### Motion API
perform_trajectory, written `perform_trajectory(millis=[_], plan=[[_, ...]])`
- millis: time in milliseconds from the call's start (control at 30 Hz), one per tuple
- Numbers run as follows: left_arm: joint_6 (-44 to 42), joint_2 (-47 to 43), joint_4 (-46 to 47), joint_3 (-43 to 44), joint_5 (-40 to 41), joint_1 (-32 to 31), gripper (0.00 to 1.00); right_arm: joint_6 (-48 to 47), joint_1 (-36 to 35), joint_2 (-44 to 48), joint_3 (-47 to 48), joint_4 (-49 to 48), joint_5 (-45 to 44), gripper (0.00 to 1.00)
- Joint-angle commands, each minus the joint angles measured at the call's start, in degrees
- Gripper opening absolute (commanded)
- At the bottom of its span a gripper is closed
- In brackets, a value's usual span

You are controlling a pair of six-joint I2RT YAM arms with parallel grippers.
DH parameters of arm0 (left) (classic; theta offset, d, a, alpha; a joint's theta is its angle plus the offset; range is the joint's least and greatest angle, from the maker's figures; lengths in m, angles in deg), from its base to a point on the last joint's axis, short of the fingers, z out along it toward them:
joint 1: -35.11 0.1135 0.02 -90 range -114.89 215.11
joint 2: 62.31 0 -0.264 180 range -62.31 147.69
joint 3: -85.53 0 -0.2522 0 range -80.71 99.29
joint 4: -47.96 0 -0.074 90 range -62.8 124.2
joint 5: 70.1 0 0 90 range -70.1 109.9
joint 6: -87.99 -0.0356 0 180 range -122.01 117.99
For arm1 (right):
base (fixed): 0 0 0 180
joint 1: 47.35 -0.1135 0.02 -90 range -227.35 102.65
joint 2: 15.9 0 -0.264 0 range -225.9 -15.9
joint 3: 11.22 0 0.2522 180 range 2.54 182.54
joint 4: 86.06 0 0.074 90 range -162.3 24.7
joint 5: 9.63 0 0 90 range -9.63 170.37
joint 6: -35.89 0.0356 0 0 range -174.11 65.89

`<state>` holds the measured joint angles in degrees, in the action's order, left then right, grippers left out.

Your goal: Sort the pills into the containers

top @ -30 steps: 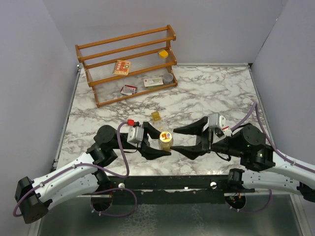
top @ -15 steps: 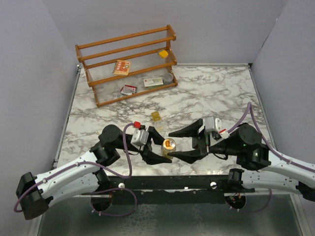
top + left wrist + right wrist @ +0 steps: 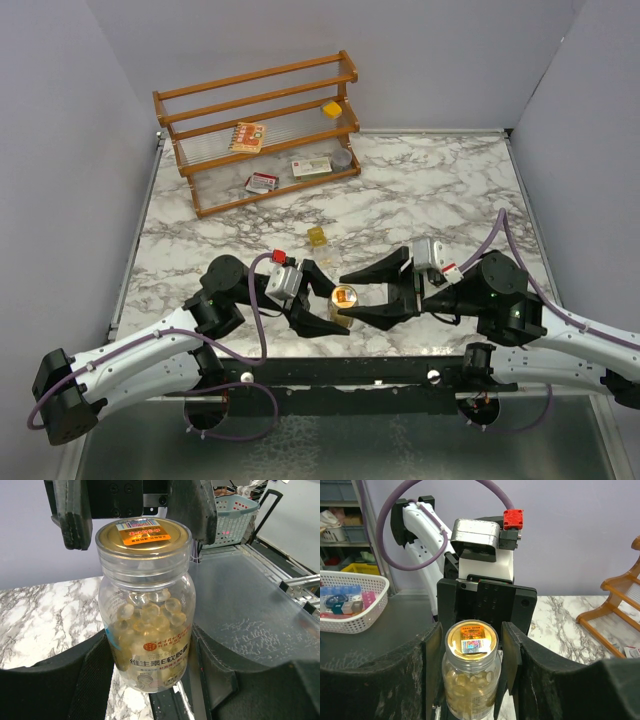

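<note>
Only wrist views show capsules inside jar.

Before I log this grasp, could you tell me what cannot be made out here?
Right end effector on jar lid: contact unclear, both wrist views, gaps too thin.
Capsules: count unknowable, left wrist view, label and heap hide most.
Packets on rack: print too small, top view.

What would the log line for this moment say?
left gripper grips jar | right gripper straddles lid, contact unclear | lid on
</note>
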<state>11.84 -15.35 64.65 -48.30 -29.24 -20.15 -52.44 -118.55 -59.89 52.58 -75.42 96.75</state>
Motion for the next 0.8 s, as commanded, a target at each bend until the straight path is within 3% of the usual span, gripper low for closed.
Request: perform_trajectory(millis=[0,333,500,767], plan=[[0.1,0.1,2.8,1.8,-0.4,-0.5,0.00,0.0,-0.4,-0.2,-0.6,-1.5,1.3,0.50],[-0.2,0.2,2.9,2.1,0.5,-0.5,0.00,-0.2,-0.3,-0.5,-0.5,-1.6,1.9,0.56],[-0.4,-0.3,2.9,1.9,1.4,-0.5,0.00,0.0,-0.4,-0.7,-0.5,-1.1,1.8,0.41],[-0.6,-1.0,2.9,1.8,3.2,-0.6,0.00,-0.2,-0.3,-1.0,-0.1,-0.3,1.9,0.33]])
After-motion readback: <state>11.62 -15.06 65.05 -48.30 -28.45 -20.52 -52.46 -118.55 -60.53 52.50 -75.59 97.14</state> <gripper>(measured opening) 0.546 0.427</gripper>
